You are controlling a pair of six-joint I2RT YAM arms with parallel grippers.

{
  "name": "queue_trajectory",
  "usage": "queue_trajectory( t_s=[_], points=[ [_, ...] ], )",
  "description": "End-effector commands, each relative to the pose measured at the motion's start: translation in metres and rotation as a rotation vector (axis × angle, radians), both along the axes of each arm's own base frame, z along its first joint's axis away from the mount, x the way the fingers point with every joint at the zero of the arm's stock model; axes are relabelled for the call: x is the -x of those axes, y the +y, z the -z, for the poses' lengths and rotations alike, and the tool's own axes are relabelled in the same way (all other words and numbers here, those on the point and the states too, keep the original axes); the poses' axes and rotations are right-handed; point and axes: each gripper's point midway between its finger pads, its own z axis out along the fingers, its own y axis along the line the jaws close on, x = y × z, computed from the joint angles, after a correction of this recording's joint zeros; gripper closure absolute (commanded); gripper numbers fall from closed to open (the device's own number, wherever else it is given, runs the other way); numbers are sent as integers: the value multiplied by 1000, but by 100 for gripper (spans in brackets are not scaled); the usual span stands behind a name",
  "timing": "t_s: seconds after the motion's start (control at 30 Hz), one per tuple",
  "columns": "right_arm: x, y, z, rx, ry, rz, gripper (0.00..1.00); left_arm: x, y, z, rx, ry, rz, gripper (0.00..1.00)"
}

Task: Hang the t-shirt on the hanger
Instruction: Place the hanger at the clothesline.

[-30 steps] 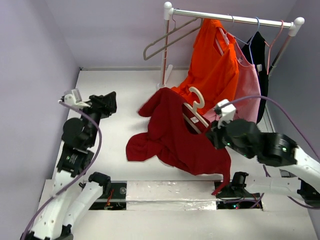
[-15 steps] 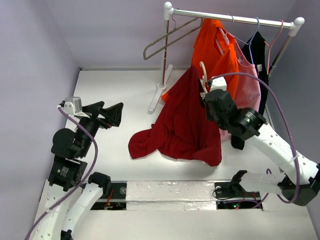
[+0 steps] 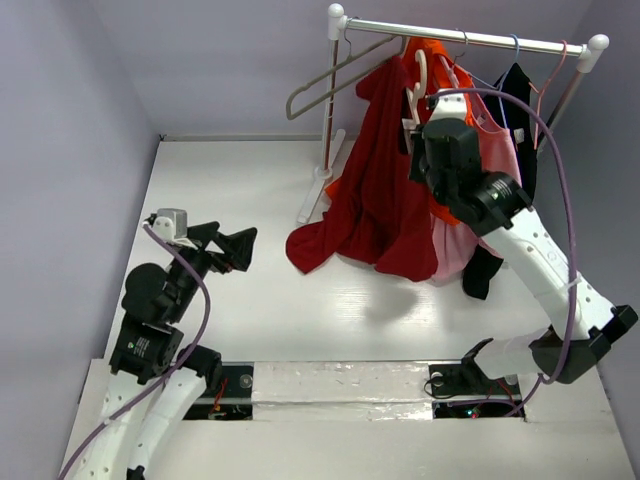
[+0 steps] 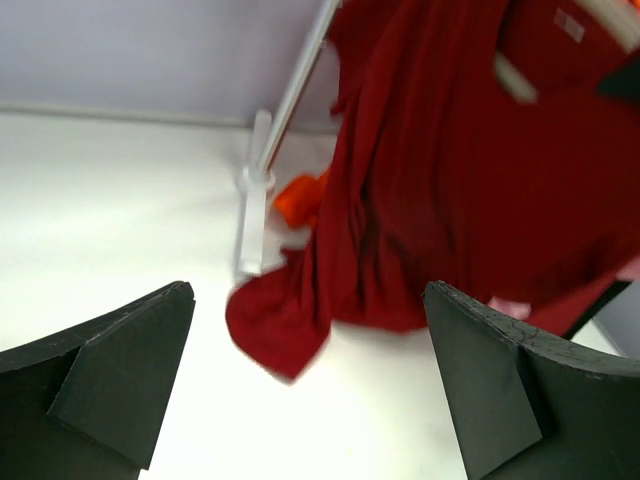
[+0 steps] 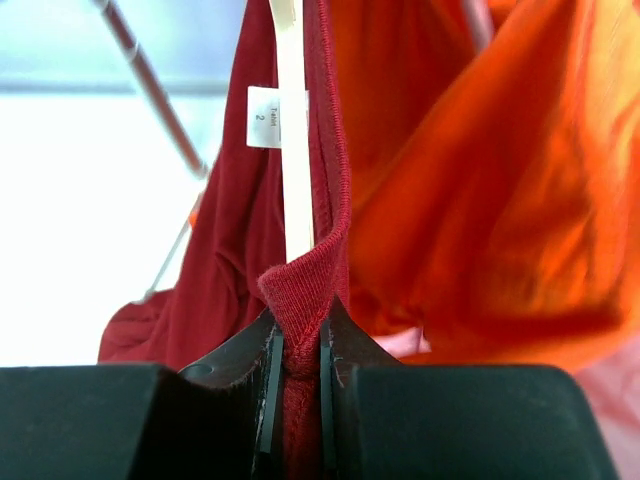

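Observation:
The maroon t-shirt [image 3: 380,195] hangs from my raised right gripper [image 3: 415,100], close under the rail; its lower folds trail on the table [image 3: 310,245]. The cream hanger [image 3: 420,70] is inside the shirt, its hook standing up just below the rail. In the right wrist view my right gripper [image 5: 298,335] is shut on the shirt's collar [image 5: 300,280], with the hanger's arm [image 5: 292,150] running up through the neck beside a white label. My left gripper [image 3: 232,248] is open and empty low on the left; its view shows the shirt [image 4: 450,170] ahead.
A white garment rack [image 3: 460,38] carries a bright orange shirt [image 3: 455,130], a pink garment [image 3: 500,150], a black garment [image 3: 515,110] and a thin grey-tan hanger [image 3: 330,85]. The rack's post and foot [image 3: 318,185] stand left of the shirt. Purple walls close the sides.
My right arm has lifted the shirt and hanger from the table up and back to the rail. My left arm has pulled back and lowered, gripper open.

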Motion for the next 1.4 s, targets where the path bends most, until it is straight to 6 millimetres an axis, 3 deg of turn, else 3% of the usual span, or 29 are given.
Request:
queue_trajectory(
  t_s=[0.0,0.03,0.1,0.17,0.2,0.27,0.3,0.53,0.77,1.0,1.27,1.33,1.37],
  points=[
    [-26,-6,-71,-119,-213,50,100,2,-10,-6,-17,-42,58,1],
    [-35,-4,-68,-112,-209,53,100,3,-8,-7,-17,-49,52,1],
    [-42,-6,-83,-119,-241,62,100,4,-5,-4,-23,-47,39,1],
    [-55,-4,-82,-96,-233,69,100,6,-2,-4,-23,-53,25,1],
    [-56,-4,-95,-104,-258,69,100,7,-2,-4,-23,-53,25,1],
    [-71,-4,-91,-60,-245,93,100,8,-1,-5,-22,-57,27,1],
    [-71,-6,-102,-60,-261,101,100,8,-2,-6,-23,-60,28,1],
    [-98,-7,-102,-15,-253,124,100,9,-5,-6,-25,-63,46,1],
    [-122,-12,-74,-13,-197,129,100,8,-3,-6,-25,-62,37,1],
    [-136,1,-37,-12,-134,84,100,8,-3,-5,-23,-60,39,1],
    [-132,1,-18,-17,-108,76,100,7,-1,-4,-24,-57,28,1],
    [-127,4,-22,-41,-123,55,100,7,-1,-4,-23,-55,28,1],
    [-125,5,-16,-45,-113,50,94,7,-1,-4,-23,-56,30,1]
  ],
)
